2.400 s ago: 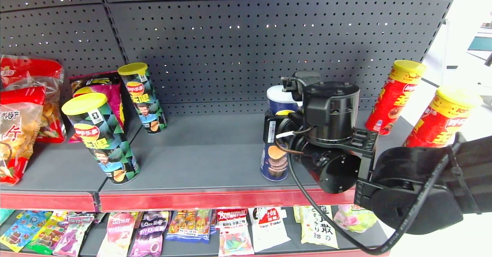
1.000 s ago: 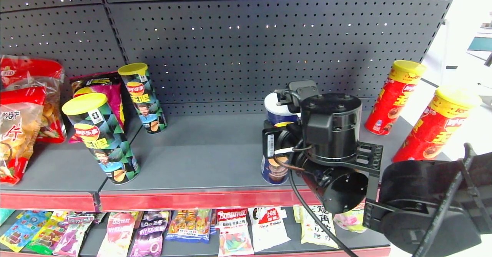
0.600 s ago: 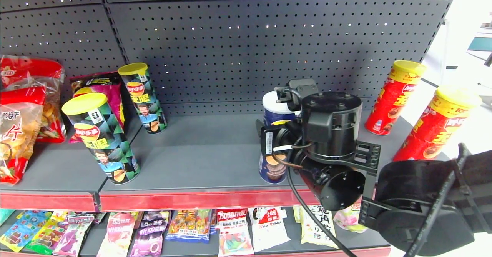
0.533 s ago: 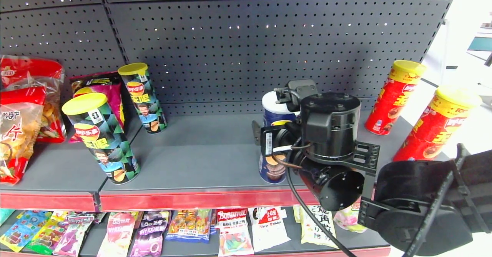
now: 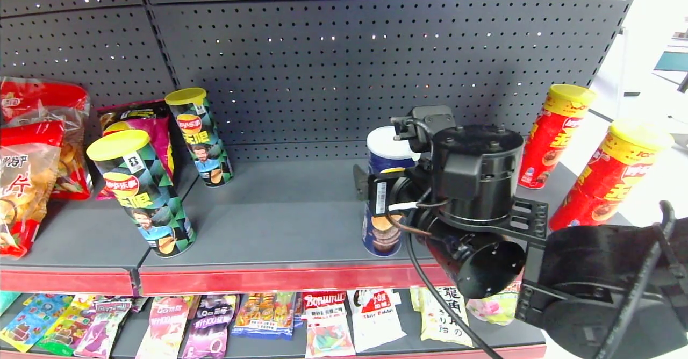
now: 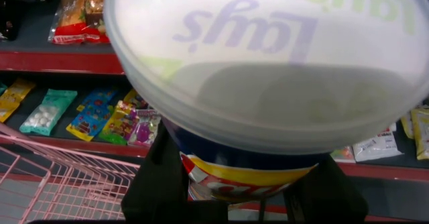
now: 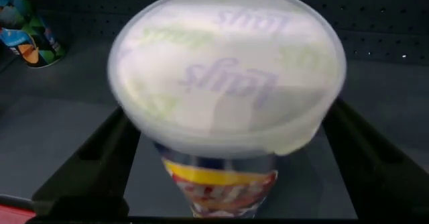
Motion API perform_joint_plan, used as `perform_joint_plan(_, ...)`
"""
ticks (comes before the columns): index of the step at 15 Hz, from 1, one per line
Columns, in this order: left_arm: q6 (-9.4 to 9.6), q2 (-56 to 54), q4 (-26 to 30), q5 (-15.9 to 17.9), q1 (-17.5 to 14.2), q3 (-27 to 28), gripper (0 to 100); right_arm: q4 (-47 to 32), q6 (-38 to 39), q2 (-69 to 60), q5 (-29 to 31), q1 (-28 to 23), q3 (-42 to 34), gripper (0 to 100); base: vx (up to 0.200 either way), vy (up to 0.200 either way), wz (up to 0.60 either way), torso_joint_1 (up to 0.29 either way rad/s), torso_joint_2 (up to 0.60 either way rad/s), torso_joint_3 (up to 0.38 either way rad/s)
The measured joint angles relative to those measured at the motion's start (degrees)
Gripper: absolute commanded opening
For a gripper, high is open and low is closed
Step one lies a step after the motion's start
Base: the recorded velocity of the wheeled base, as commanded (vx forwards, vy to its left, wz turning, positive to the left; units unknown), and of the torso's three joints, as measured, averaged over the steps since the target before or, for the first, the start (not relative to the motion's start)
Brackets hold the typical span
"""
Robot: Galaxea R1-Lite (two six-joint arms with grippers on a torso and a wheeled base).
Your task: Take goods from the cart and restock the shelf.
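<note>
Releasing the blue can [image 5: 379, 232] onto the shelf [image 5: 279, 214]

Fingers [image 5: 358, 180] of the right gripper [image 7: 229, 117] now stand apart on either side of the can, where a second ago they were closed on it, and the wrist has edged toward the red cans [image 5: 553, 133]. It stands upright near the shelf's front lip, between the green cans [image 5: 142, 187] and the red ones, so this placement looks finished. The left gripper [image 6: 241, 190] is clamped on a second can [image 6: 248, 174] near the pink cart [image 6: 40, 184], probably the next to go up.

shelf [image 5: 279, 224]: matt metal, seemingly | can [image 5: 380, 236]: glossy | lid [image 7: 228, 70]: translucent plastic
</note>
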State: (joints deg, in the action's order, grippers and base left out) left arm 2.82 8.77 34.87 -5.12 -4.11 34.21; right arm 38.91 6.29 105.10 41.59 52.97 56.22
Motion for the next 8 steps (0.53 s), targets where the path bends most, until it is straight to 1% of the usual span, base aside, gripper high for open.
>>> perform_joint_plan(3, 0.18, 0.4, 0.0, 0.2, 0.1, 0.0, 0, 0.0, 0.0, -3.3, -0.1, 1.3, -3.9, 100, 0.000, 0.000, 0.00, 0.000, 0.00, 0.000)
perform_joint_plan(6, 1.45, 0.4, 0.0, 0.0, 0.1, -0.4, 0, 0.0, 0.0, -6.9, -0.2, 2.7, -7.0, 100, 0.000, 0.000, 0.00, 0.000, 0.00, 0.000)
perform_joint_plan(8, 1.80, 0.5, -0.2, -0.1, 0.1, -0.2, 0, 0.0, 0.1, -10.2, -1.0, 3.6, -11.1, 100, 0.000, 0.000, 0.00, 0.000, 0.00, 0.000)
